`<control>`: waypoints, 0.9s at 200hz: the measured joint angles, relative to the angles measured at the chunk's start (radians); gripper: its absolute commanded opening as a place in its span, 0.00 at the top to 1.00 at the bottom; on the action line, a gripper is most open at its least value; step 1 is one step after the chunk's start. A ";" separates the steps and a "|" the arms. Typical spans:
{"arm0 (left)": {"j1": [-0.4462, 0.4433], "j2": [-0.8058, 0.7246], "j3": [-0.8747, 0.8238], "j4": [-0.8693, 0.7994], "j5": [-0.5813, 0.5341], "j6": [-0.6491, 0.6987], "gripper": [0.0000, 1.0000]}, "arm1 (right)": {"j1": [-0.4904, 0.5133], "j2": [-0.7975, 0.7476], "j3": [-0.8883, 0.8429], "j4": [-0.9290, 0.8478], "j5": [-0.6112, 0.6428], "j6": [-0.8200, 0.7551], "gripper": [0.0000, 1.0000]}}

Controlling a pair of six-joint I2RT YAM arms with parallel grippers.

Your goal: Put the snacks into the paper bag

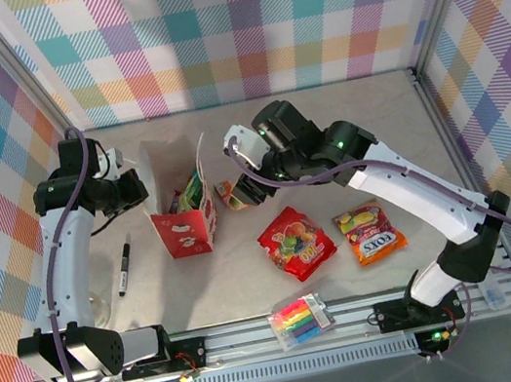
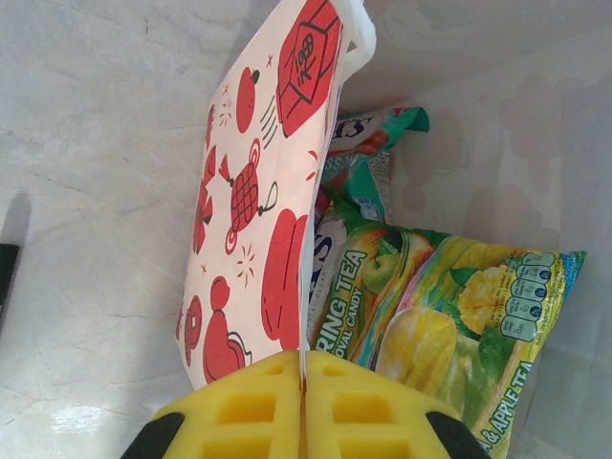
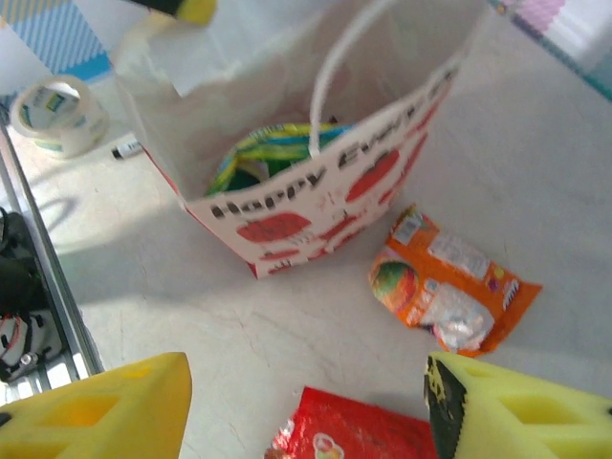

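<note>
The paper bag (image 1: 185,225) stands upright left of centre, white with red prints. My left gripper (image 2: 304,371) is shut on the bag's rim wall (image 2: 258,220), holding the mouth apart. Inside lie a yellow-green snack pouch (image 2: 449,325) and a teal one (image 2: 378,134). My right gripper (image 3: 306,421) hovers open and empty just right of the bag, above the table. A small orange pouch (image 3: 449,282) lies beside the bag's base. A red pouch (image 1: 296,243) and an orange-red FOXS pouch (image 1: 370,233) lie flat further right.
A clear pack of rainbow markers (image 1: 301,319) lies near the front rail. A black pen (image 1: 124,266) lies left of the bag, and a tape roll (image 3: 57,115) sits beyond it. Checked walls enclose the table on three sides.
</note>
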 measured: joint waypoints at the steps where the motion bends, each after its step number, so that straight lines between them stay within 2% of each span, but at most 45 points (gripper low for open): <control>1: 0.000 0.000 0.000 0.000 0.000 0.000 0.94 | -0.002 -0.002 -0.004 0.001 0.001 0.002 0.33; 38: 0.000 0.006 0.002 0.000 0.000 0.000 0.94 | -0.092 -0.055 -0.102 0.032 -0.005 0.069 0.31; 89: 0.000 0.015 0.004 -0.004 -0.001 0.000 0.93 | -0.211 -0.058 -0.188 0.081 -0.085 0.154 0.31; 180: 0.000 0.045 0.016 -0.030 -0.062 0.000 0.93 | -0.277 0.136 -0.193 0.126 -0.206 0.229 0.34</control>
